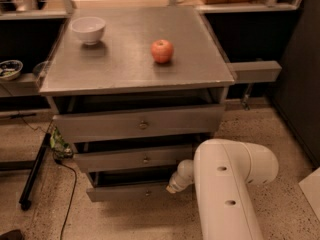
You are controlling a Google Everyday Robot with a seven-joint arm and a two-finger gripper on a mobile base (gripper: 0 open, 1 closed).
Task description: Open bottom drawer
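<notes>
Gripper (174, 185): low, at the right end of the bottom drawer (120, 193) front; grip state cannot be told.
Bottom drawer: lowest of three, near the floor. Likely rigid and smooth-faced, with a moderate sliding pull. Hold at the knob (147, 193).
On top: apple (162, 51), bowl (88, 29).

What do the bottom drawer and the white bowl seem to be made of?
The bottom drawer: probably brushed metal, grey with a dull sheen; painted board is possible. The bowl: likely glazed ceramic, white and smooth; maybe plastic. The gripper is by the drawer's front, right of its knob.
</notes>
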